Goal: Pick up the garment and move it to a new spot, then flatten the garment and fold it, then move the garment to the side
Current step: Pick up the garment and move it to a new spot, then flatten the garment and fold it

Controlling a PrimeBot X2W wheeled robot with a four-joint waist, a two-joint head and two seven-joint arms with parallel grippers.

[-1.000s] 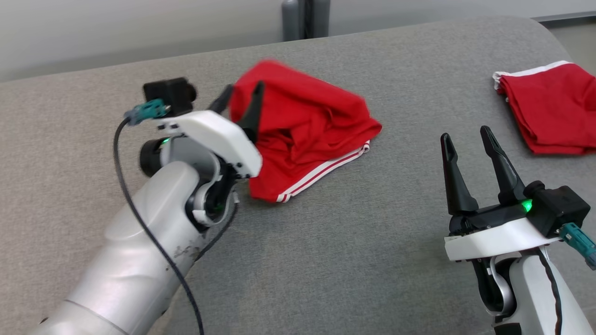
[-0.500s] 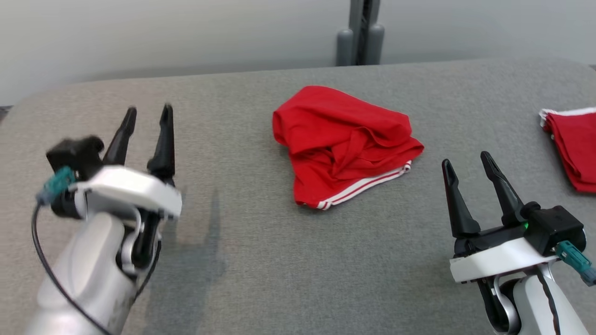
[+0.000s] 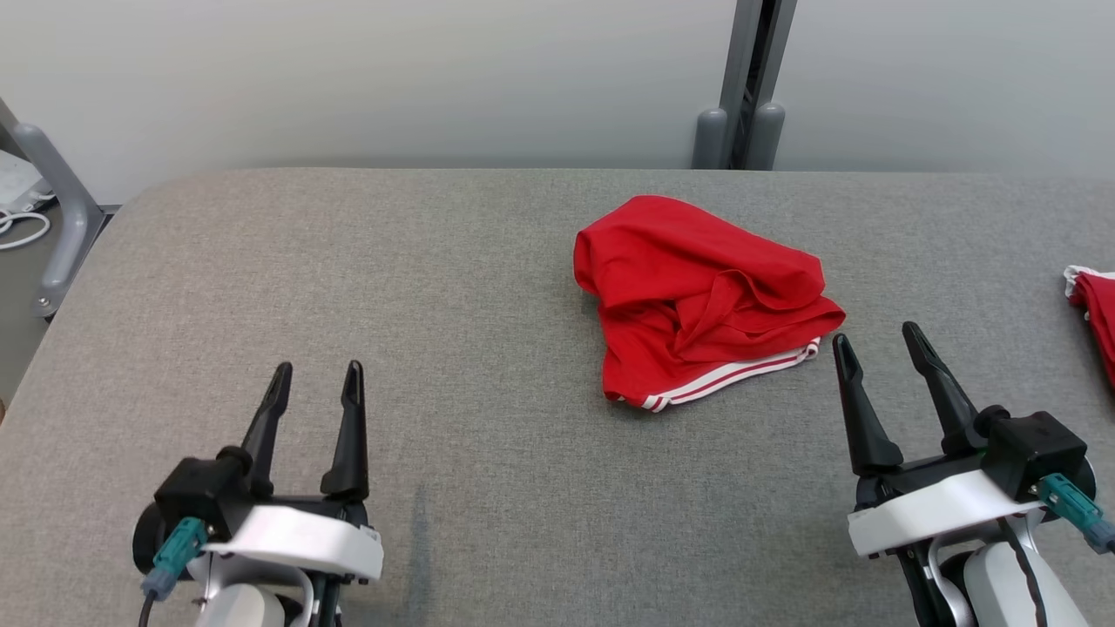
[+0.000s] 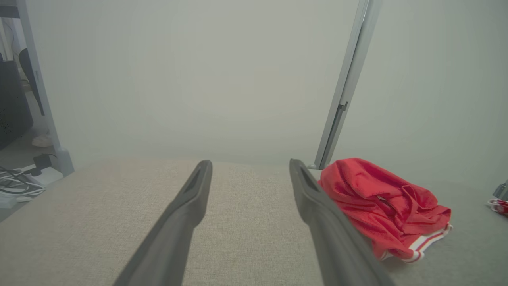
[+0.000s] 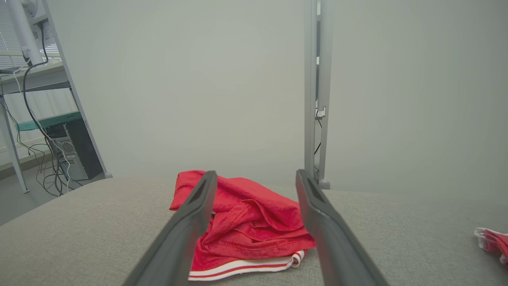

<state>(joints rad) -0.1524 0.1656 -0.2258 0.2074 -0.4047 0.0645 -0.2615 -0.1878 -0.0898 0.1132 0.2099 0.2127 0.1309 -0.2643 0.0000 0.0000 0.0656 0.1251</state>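
Note:
The garment (image 3: 701,305) is a pair of red shorts with white stripes along one hem, lying crumpled right of the middle of the grey padded table (image 3: 453,287). My left gripper (image 3: 315,374) stands open and empty near the front left, well away from the cloth. My right gripper (image 3: 875,338) is open at the front right, its fingertips just short of the garment's striped hem. In the left wrist view the garment (image 4: 385,202) lies to the right of the fingers; in the right wrist view the garment (image 5: 254,222) lies ahead between the open fingers.
A second red garment (image 3: 1093,309) with white trim lies at the table's right edge. A grey upright post (image 3: 749,87) stands behind the table against a pale wall. A grey frame leg (image 3: 52,209) and cables sit off the left edge.
My left gripper has let go of the garment and drawn back to the front left, open. The head camera has also shifted, so the garment sits further right and lower in the picture.

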